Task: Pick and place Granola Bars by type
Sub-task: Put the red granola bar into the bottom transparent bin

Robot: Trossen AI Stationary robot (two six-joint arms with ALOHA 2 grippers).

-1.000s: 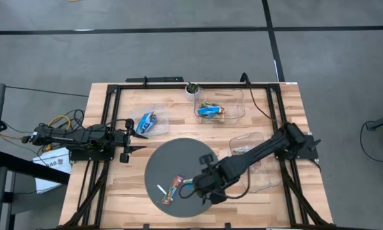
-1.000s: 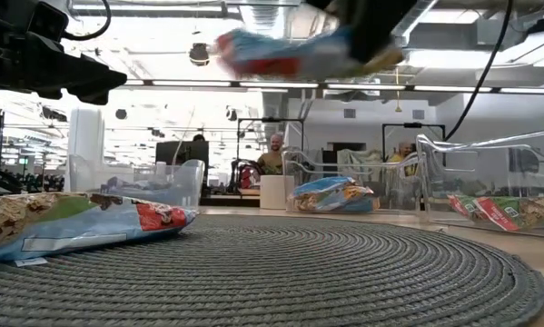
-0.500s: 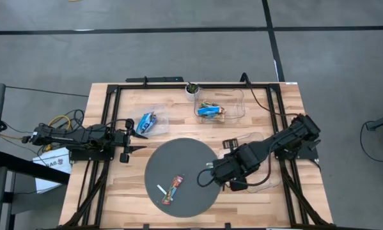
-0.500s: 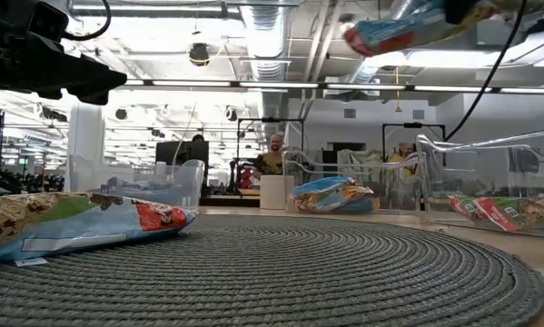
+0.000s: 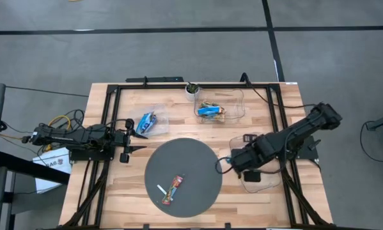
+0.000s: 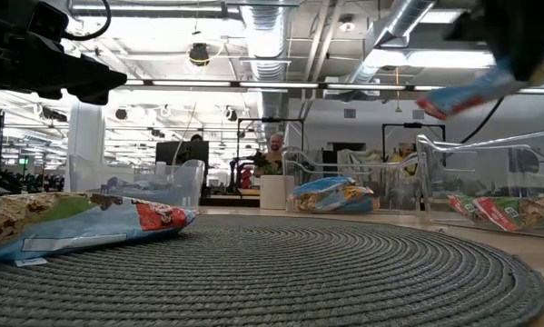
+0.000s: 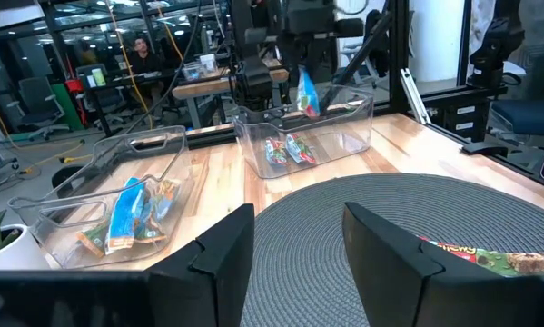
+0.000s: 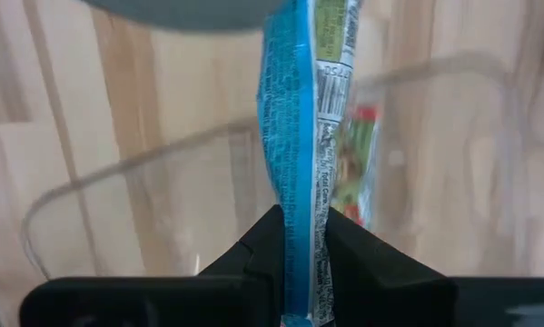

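Right pincer (image 8: 301,250) with blue bar (image 8: 299,118) above clear bin (image 5: 263,181), beside mat (image 5: 197,160)

A round mat (image 5: 185,163) lies in the middle of the wooden table (image 5: 114,191), and on it a granola bar (image 5: 173,189) lies just beside a thin stick (image 5: 162,190). Behind the mat, one clear bin (image 5: 158,114) on the left and another bin (image 5: 236,102) on the right each hold bars, with a small plant pot (image 5: 192,90) between them at the back edge. To the right of the mat, the right gripper (image 8: 301,238) holds a bar (image 8: 299,109) above a third bin (image 5: 268,182) with bars in it, and the left gripper (image 5: 140,140) waits left of the mat.
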